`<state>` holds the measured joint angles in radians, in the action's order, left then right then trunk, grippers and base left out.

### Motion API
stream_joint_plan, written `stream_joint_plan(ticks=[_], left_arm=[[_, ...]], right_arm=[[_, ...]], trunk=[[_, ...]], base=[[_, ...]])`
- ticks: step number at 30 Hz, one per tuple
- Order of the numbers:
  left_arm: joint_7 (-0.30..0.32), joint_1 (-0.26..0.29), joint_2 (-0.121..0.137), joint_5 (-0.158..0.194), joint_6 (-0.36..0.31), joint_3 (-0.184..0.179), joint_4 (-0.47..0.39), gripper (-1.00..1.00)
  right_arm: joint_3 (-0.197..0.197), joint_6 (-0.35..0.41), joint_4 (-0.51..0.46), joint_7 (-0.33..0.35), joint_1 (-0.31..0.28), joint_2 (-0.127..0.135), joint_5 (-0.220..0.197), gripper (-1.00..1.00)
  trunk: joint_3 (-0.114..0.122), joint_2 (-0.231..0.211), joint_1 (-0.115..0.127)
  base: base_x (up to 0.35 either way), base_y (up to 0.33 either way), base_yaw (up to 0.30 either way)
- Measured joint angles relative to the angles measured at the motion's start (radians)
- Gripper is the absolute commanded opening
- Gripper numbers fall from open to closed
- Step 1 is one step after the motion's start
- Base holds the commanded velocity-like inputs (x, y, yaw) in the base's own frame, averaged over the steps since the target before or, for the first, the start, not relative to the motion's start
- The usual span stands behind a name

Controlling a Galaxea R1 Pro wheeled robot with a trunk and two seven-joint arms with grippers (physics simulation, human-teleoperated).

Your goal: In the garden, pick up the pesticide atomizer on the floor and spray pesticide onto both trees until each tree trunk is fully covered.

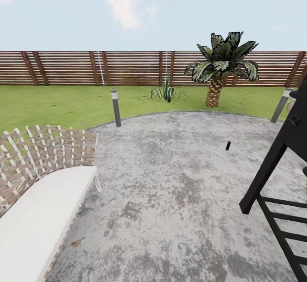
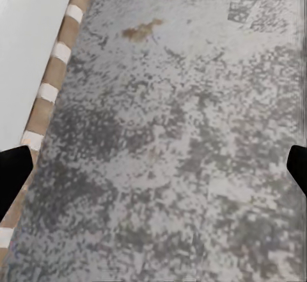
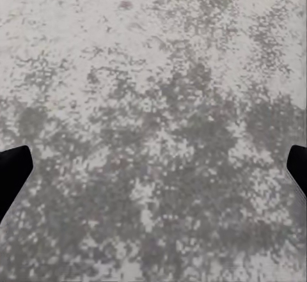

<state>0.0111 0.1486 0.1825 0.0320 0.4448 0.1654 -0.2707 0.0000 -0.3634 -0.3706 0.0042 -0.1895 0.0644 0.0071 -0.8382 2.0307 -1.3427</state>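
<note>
Both sets of jaws are spread wide with nothing between them: your left gripper (image 2: 153, 167) and right gripper (image 3: 153, 167) each show dark fingertips at the frame edges over bare paving (image 1: 170, 197). Your target, the pesticide atomizer (image 1: 228, 145), is a small dark thing with a reddish tip, alone on the paving well ahead and to your right, near the lawn (image 1: 51, 103). It looks light, rigid and easy to tip, so take it around the dark body, not the head. A black ladder-like frame (image 1: 273, 197) stands at your right, a woven bench (image 1: 42, 188) at your left, a palm (image 1: 215, 86) before the fence (image 1: 128, 67).
</note>
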Motion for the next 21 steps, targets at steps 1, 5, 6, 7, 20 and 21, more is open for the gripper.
stream_joint_plan(ticks=[1, 5, 6, 7, 20, 21], left_arm=[[0.000, 0.000, 0.000, 0.000, 0.000, 0.000, 0.000, 1.00], [0.000, 0.000, 0.000, 0.000, 0.000, 0.000, 0.000, 1.00], [0.000, 0.000, 0.000, 0.000, 0.000, 0.000, 0.000, 1.00], [0.000, 0.000, 0.000, 0.000, 0.000, 0.000, 0.000, 1.00], [0.000, 0.000, 0.000, 0.000, 0.000, 0.000, 0.000, 1.00], [0.000, 0.000, 0.000, 0.000, 0.000, 0.000, 0.000, 1.00]], right_arm=[[0.000, 0.000, 0.000, 0.000, 0.000, 0.000, 0.000, 1.00], [0.001, 0.000, 0.000, 0.000, 0.000, 0.000, 0.000, 1.00], [0.001, 0.000, 0.000, 0.000, 0.000, 0.000, 0.000, 1.00], [0.001, 0.000, 0.001, 0.000, 0.000, 0.000, 0.001, 1.00], [0.001, 0.000, 0.001, 0.000, 0.000, 0.000, 0.000, 1.00], [0.001, 0.000, 0.001, 0.000, 0.000, 0.000, 0.001, 1.00]], trunk=[[0.000, 0.000, 0.000], [0.000, 0.000, 0.000], [0.000, 0.000, 0.000], [0.000, 0.000, 0.000], [0.000, 0.000, 0.000], [0.000, 0.000, 0.000]], base=[[0.338, 0.000, -0.217], [0.338, 0.000, -0.252], [0.338, 0.000, -0.261], [0.338, 0.000, -0.262], [0.338, 0.000, -0.252], [0.338, 0.000, -0.123]])
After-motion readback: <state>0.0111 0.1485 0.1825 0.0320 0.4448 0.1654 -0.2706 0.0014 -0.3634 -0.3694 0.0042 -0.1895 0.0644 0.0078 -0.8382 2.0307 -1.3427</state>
